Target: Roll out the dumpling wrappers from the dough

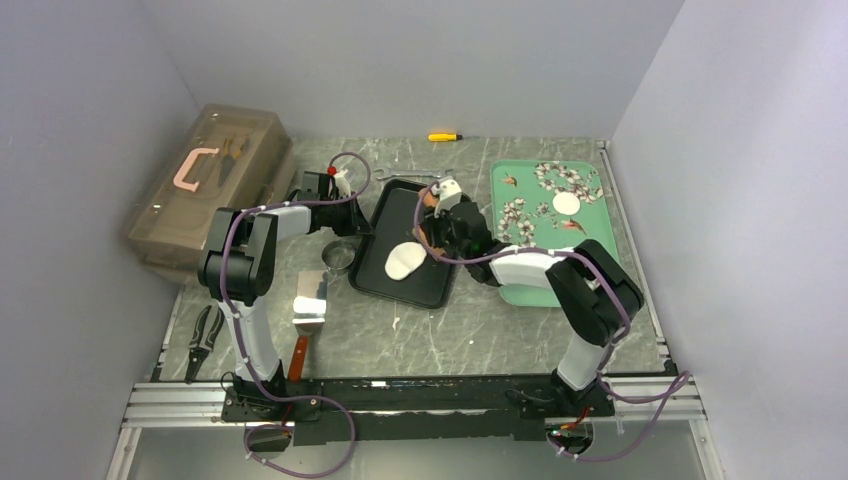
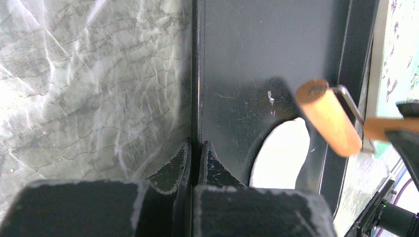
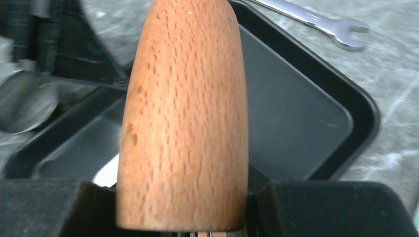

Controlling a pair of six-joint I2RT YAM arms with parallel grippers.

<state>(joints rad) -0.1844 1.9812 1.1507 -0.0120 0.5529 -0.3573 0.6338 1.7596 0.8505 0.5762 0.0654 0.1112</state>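
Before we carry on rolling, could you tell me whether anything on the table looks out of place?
A wrench lies just behind the black tray and pliers sit at the near left: workshop tools beside dough.

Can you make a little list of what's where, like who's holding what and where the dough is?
left gripper: shut on the black tray's rim
right gripper: holding the wooden roller by its handle
dough: flattened white oval in the black tray
wrapper: one white round on the green flowered tray
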